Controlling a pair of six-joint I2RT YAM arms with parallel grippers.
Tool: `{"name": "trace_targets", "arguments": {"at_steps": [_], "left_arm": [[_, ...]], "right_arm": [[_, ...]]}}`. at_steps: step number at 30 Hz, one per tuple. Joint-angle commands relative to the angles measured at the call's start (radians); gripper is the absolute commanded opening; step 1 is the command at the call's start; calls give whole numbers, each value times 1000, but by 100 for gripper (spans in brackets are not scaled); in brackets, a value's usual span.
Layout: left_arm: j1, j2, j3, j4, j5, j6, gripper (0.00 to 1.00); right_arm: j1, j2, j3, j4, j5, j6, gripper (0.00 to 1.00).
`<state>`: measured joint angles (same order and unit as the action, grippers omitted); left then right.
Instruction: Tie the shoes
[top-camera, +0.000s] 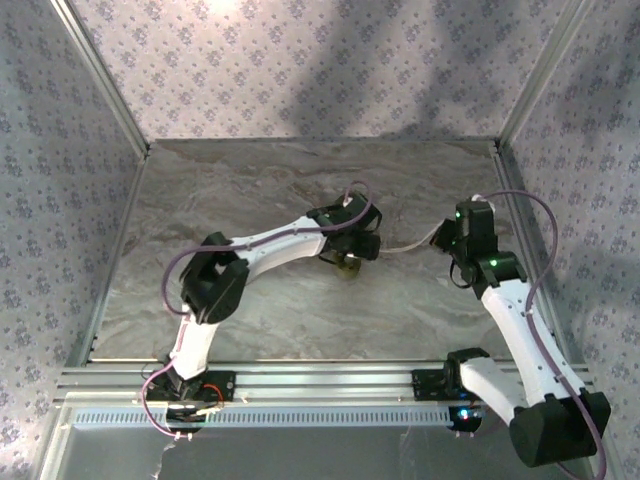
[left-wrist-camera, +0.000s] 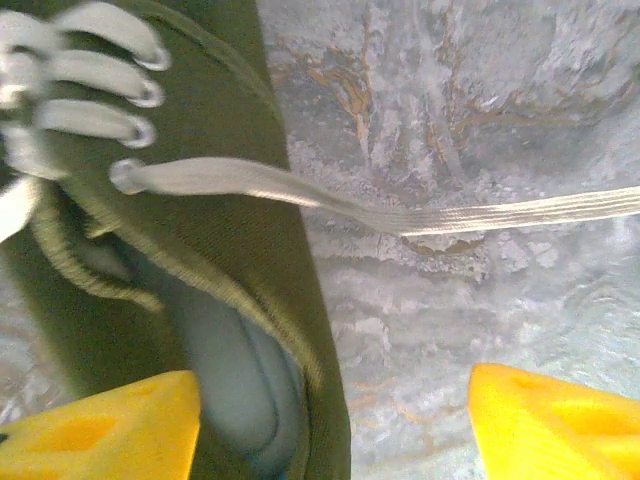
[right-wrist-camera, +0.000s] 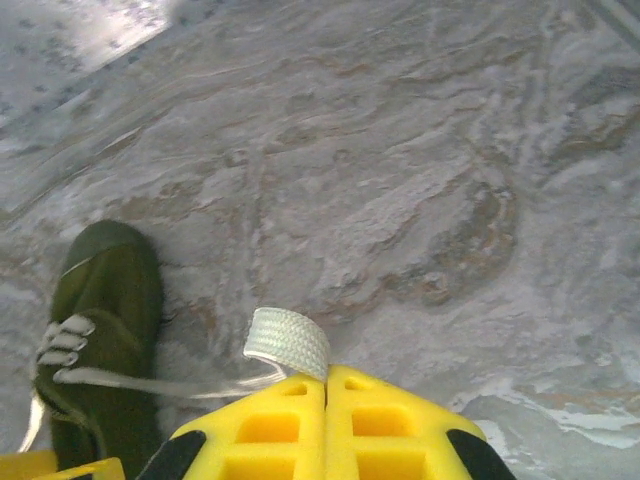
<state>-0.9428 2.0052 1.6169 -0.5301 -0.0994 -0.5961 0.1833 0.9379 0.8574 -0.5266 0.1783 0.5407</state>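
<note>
The olive-green shoe lies mid-table, partly hidden under my left gripper. In the left wrist view the shoe takes up the left side, with its grey inner opening between the spread yellow fingers. My left gripper is open and holds nothing. One white lace runs slack from an eyelet off to the right. My right gripper is shut on that lace, a short loop of it sticking out past the tips. The shoe lies to its lower left.
The marble-patterned table is boxed in by patterned walls on three sides, with an aluminium rail along the near edge. A yellow fingertip of the left gripper shows at the right wrist view's bottom-left corner.
</note>
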Motion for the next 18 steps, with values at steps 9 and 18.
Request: {"name": "trace_targets", "arguments": {"at_steps": [9, 18], "left_arm": [[149, -451, -396, 96, -99, 13, 76], [336, -726, -708, 73, -107, -115, 73]], "right_arm": [[337, -2, 143, 34, 134, -209, 0], [532, 102, 254, 70, 130, -364, 0]]}}
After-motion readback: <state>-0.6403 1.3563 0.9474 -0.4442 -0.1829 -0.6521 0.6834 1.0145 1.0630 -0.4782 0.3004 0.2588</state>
